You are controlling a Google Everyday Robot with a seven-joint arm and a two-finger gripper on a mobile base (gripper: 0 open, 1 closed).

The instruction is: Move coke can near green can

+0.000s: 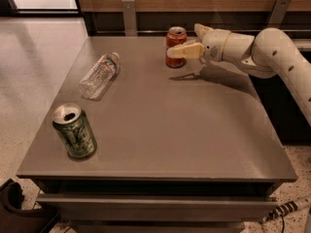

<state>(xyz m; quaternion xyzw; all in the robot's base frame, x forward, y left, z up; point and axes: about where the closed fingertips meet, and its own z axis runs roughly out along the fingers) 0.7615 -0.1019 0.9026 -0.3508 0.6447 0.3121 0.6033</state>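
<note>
The green can (74, 131) stands upright at the near left corner of the table (204, 130). Farther back on the left lies a clear bottle (99, 75). At the far edge the coke can (175, 47) stands upright. The gripper (183, 41) reaches in from the right, fingers spread about the can. The grasp seems in hand; next, close, lift and carry it near-left.

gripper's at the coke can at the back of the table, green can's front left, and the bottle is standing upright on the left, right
Not quite. The camera view shows the bottle lying on its side, not standing upright. The rest holds: the gripper is at the coke can at the back of the table, and the green can is front left.
</note>
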